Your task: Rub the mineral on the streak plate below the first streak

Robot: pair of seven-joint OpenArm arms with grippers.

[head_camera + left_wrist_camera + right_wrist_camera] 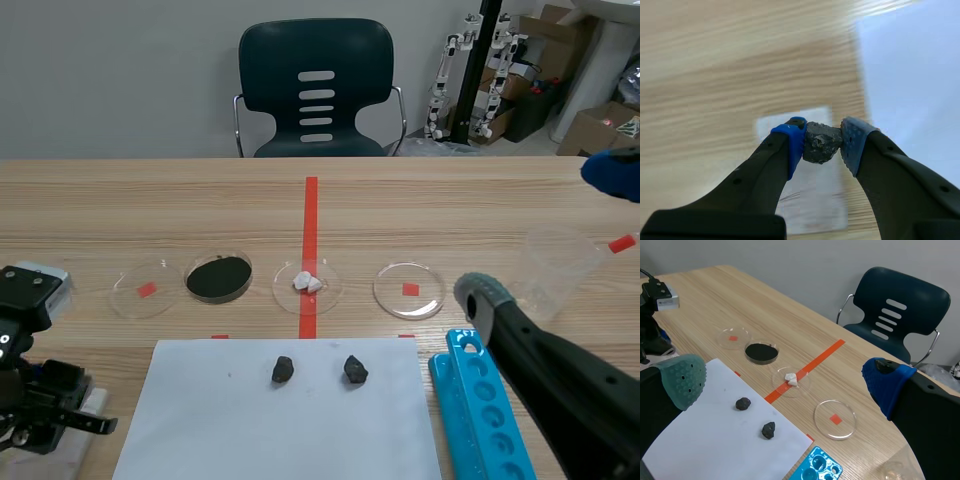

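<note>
A grey mineral is sitting clamped between the blue pads of the left gripper, over the small white streak plate beside a paper sheet. Only one thin dark streak is showing there, so the rubbing seems not yet done. The right gripper is hanging spread wide, empty
</note>
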